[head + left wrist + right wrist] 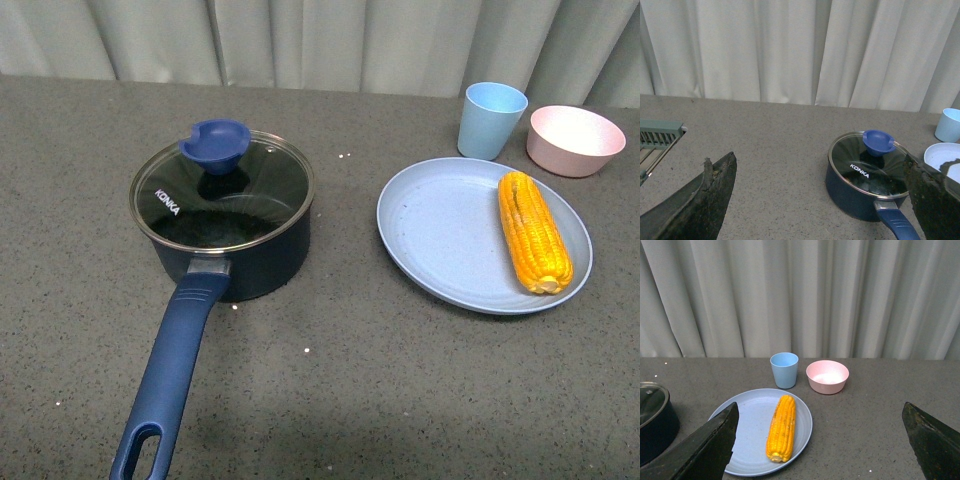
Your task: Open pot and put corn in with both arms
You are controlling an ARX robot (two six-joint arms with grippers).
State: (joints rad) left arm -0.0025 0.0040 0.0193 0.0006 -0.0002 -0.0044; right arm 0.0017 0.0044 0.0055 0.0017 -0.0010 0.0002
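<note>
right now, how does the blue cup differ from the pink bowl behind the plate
The cup is light blue; the bowl is pink. The cup is tall and narrow, the bowl low and wide. In the front view the cup stands left of the bowl, nearer the pot. Both stand upright, mouths up, on the table beyond the plate.

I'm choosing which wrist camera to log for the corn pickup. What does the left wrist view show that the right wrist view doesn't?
Left wrist only: the lid with its blue knob and KONKA mark, the pot and its handle, a green slatted rack. Right wrist only: the corn lying on the plate, the pink bowl. Both: the blue cup, part of the plate, part of the lidded pot, the curtain, the grey table.
</note>
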